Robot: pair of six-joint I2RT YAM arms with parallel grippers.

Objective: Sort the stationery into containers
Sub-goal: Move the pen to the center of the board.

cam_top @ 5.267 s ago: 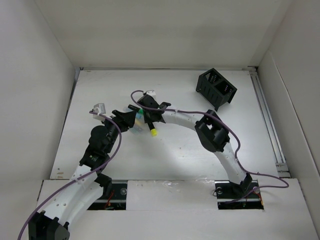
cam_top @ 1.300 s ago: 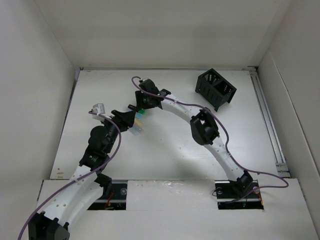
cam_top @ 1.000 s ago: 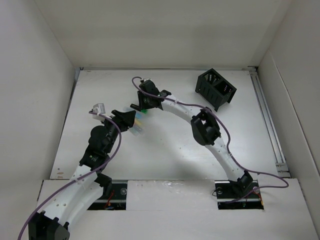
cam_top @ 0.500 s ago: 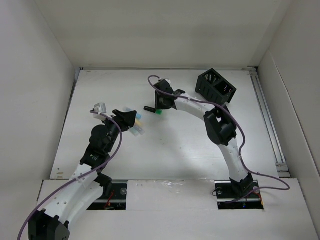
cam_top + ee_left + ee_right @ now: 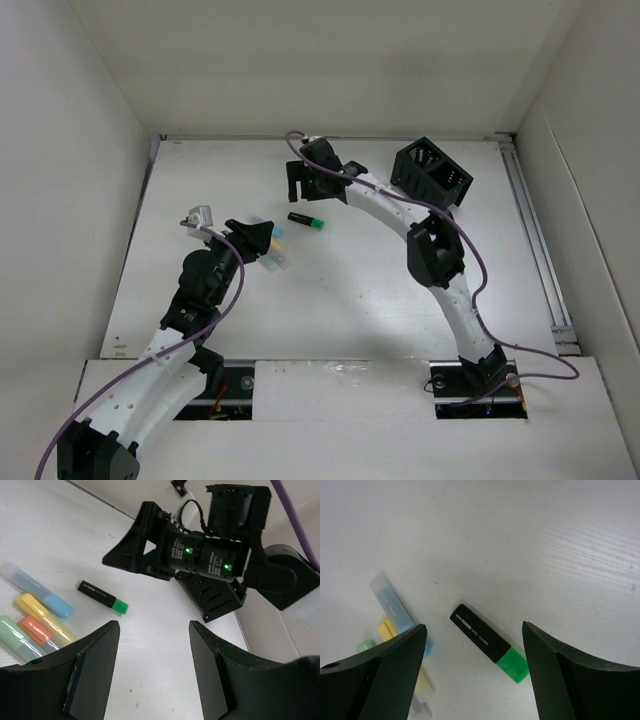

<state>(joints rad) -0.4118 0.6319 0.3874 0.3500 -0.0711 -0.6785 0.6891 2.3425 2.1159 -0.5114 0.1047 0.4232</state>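
A black highlighter with a green cap lies flat on the white table, held by nothing. My right gripper hangs just above it, open, jaws wide to either side of it. Pale blue, yellow, orange and pale green highlighters lie in a cluster left of it. My left gripper sits over that cluster, open, with only bare table between its fingers. The black mesh organizer stands at the back right.
White walls close in the table at the left, back and right. A metal rail runs along the table's right edge. The right arm's forearm spans the space between the green-capped highlighter and the organizer.
The right gripper carried the green-capped highlighter rightward out of the cluster, then opened and let it go; it now lies on the table. The left arm has not moved.
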